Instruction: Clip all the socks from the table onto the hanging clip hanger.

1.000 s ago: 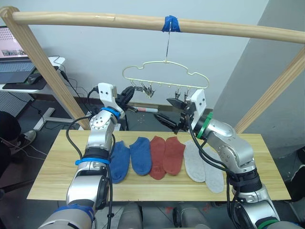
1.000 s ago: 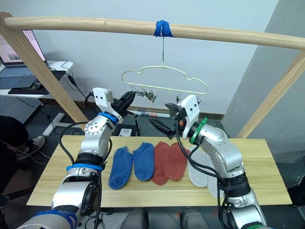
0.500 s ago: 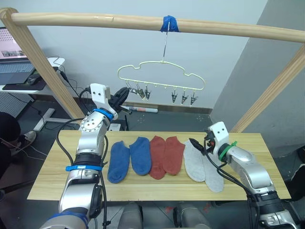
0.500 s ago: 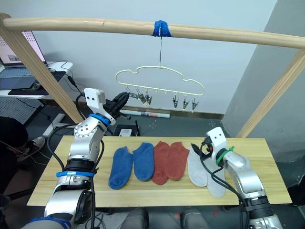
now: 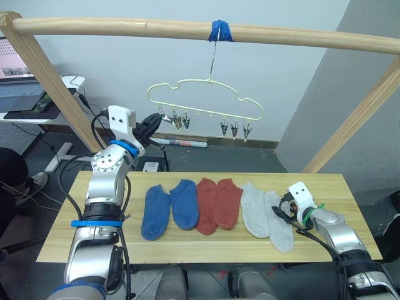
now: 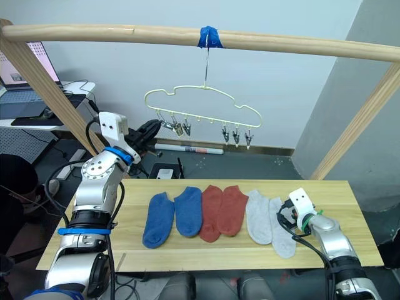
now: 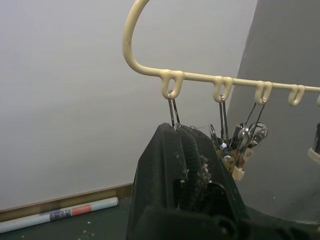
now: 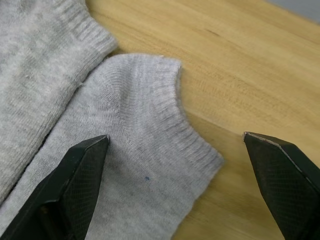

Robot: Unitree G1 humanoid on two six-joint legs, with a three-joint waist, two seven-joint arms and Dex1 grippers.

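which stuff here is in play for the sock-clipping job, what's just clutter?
In play: blue socks, red socks, grey socks, table, clip hanger, left pincer, right pincer.

Clutter: wooden pole, laptop, paper roll.

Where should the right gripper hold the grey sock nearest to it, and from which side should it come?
Best at the ribbed cuff of the outer grey sock, coming from above. The sock lies flat on the table, and the open right gripper already straddles that cuff edge.
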